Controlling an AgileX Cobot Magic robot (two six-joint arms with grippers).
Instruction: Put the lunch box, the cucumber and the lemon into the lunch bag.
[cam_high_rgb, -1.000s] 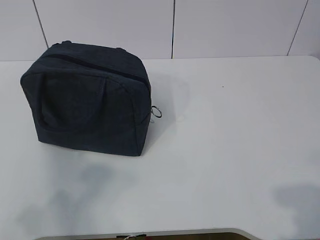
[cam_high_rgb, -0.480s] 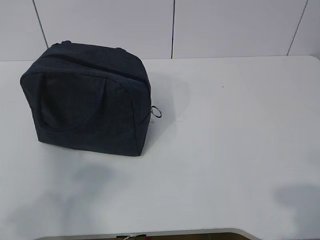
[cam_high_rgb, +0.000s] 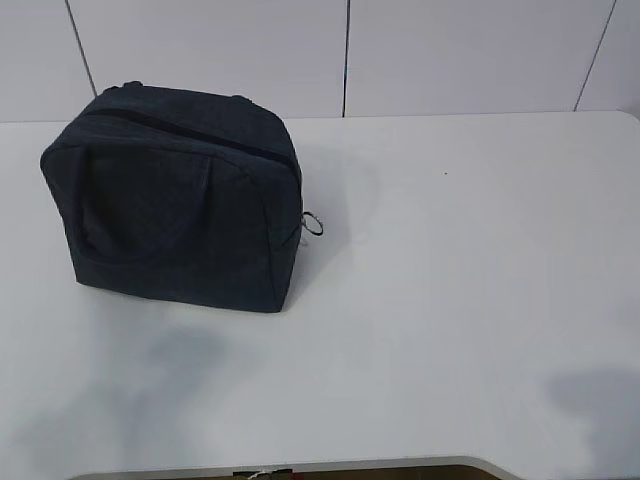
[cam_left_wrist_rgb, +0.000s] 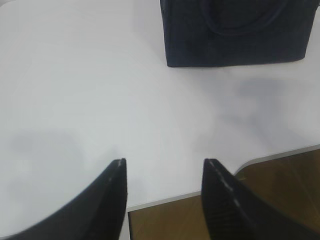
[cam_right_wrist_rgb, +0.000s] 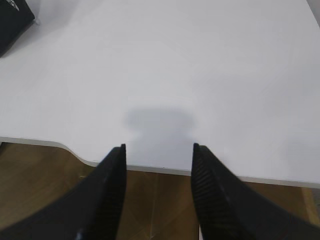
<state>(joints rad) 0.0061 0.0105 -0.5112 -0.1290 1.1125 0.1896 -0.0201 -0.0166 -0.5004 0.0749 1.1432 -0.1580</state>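
Observation:
The dark navy lunch bag (cam_high_rgb: 175, 195) stands on the left of the white table (cam_high_rgb: 450, 300), its top zipper closed and the silver ring pull (cam_high_rgb: 313, 224) hanging at its right side. Its lower front also shows in the left wrist view (cam_left_wrist_rgb: 235, 32), and a corner shows in the right wrist view (cam_right_wrist_rgb: 12, 20). The lunch box, the cucumber and the lemon are out of view. My left gripper (cam_left_wrist_rgb: 165, 162) is open and empty over the table's front edge. My right gripper (cam_right_wrist_rgb: 159, 147) is open and empty over the front edge too. Neither gripper shows in the exterior view.
The table's front edge (cam_left_wrist_rgb: 165, 199) has a curved cut-out (cam_right_wrist_rgb: 75, 152), with brown floor (cam_right_wrist_rgb: 155, 205) below. A white panelled wall (cam_high_rgb: 350, 50) stands behind the table.

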